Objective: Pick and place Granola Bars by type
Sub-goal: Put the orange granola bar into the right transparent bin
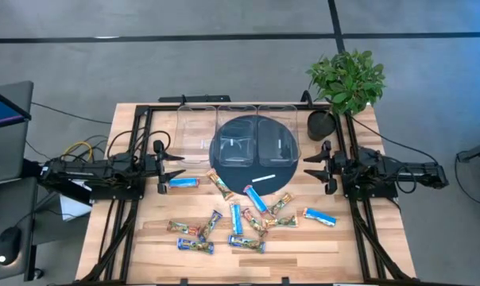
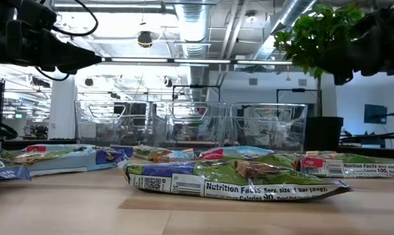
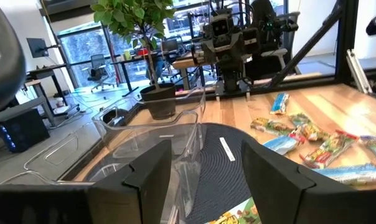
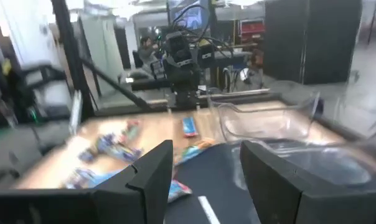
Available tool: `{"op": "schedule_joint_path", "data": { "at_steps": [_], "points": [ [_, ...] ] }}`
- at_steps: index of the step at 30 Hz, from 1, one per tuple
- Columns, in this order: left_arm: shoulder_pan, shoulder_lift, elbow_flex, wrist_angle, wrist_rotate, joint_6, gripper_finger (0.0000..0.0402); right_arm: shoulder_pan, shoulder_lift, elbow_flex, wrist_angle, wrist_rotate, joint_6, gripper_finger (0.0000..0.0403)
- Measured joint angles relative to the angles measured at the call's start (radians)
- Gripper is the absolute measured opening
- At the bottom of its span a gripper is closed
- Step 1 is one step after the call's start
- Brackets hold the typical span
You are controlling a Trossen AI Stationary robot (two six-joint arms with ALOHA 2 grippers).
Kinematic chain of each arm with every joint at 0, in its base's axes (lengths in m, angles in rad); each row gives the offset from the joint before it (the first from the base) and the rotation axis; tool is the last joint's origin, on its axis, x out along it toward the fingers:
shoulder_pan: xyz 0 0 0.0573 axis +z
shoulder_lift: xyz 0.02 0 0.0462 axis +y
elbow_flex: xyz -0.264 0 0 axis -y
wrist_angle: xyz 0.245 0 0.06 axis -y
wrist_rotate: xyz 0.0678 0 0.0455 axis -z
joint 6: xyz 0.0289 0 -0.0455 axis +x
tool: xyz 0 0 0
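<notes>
Several foil-wrapped granola bars lie flat and scattered on the near half of the wooden table: blue ones (image 1: 183,183) (image 1: 319,216), an orange-brown one (image 1: 221,184) and green-printed ones (image 1: 281,204) (image 2: 236,179). Some of them overlap the near edge of a dark round mat (image 1: 253,143). My left gripper (image 1: 175,170) (image 3: 206,180) hovers open at the table's left, just beyond the blue bar there. My right gripper (image 1: 311,167) (image 4: 206,180) hovers open at the right of the mat. Both point toward the table's middle and touch nothing.
Three clear plastic bins (image 1: 236,131) (image 2: 190,124) stand in a row at the far side, partly on the mat. A thin white strip (image 1: 264,177) lies on the mat. A potted plant (image 1: 347,79) stands at the far right corner. Black frame rails (image 1: 113,214) run along both sides.
</notes>
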Motion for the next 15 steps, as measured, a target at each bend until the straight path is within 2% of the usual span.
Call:
{"op": "schedule_joint_path", "data": {
  "at_steps": [4,7,11,15],
  "points": [
    [0.0,0.0,0.0,-0.013,0.02,-0.031,0.019,0.0,0.0,0.0,0.014,0.035,0.02,0.0182],
    [0.0,0.0,0.0,-0.022,0.083,-0.181,0.019,0.0,0.0,0.0,0.019,0.082,0.086,0.0182],
    [0.0,0.0,0.0,-0.02,0.095,-0.346,0.019,0.001,0.001,0.0,0.004,0.085,0.138,0.0182],
    [0.0,-0.001,0.0,0.007,0.095,-0.372,0.019,0.01,0.006,0.001,-0.003,0.081,0.142,0.0182]
  ]
}}
